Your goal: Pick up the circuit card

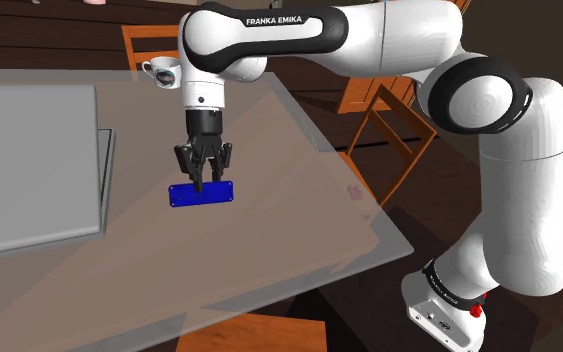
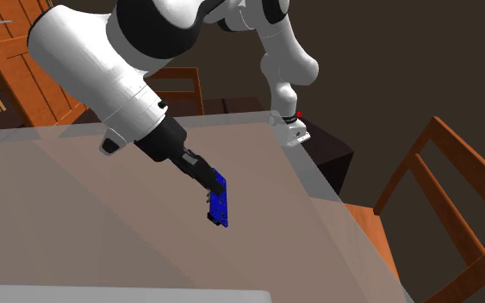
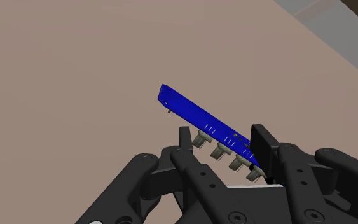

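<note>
Blue circuit card (image 3: 196,112) is pinched along one long edge in the claw (image 1: 203,181), tilted, hanging over the middle of the bench (image 1: 299,190). We judge it to be just off the surface. For a clean lift we advise a slow, straight rise with a firm squeeze, since a board gripped at one edge could pivot. Uncertain: the claw's own linkage masks pad contact in the wrist view. The gap under the card is hard to read. A grey slab (image 1: 29,160) runs off the shoulder view's left.

blue circuit card (image 1: 200,193), black gripper (image 1: 205,180), white arm (image 1: 509,160)
</note>
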Robot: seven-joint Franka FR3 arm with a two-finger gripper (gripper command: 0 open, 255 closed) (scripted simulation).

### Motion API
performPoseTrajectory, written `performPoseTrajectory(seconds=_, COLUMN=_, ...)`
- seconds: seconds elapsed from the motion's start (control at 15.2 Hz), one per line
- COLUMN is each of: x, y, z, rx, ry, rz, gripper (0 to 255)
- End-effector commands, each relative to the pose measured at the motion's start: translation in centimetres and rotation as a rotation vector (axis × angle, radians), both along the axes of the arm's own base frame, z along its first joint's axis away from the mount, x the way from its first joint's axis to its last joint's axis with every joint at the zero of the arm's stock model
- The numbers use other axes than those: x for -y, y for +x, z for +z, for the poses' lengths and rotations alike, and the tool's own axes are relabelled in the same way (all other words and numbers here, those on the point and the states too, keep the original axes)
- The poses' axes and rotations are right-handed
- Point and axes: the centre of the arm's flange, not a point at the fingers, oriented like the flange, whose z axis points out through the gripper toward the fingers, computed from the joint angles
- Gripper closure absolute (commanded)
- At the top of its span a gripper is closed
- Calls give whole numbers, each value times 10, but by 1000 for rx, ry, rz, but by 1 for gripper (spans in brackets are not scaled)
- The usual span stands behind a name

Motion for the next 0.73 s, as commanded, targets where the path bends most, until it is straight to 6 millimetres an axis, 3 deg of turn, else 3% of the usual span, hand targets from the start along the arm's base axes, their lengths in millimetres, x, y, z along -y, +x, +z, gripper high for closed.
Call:
performPoseTrajectory(seconds=0.0, x=0, y=0, z=8, rx=0, ry=0, rz=0, gripper=255)
performPoseTrajectory(seconds=0.66, x=0, y=0, z=61, rx=0, ry=0, rz=0, gripper=255)
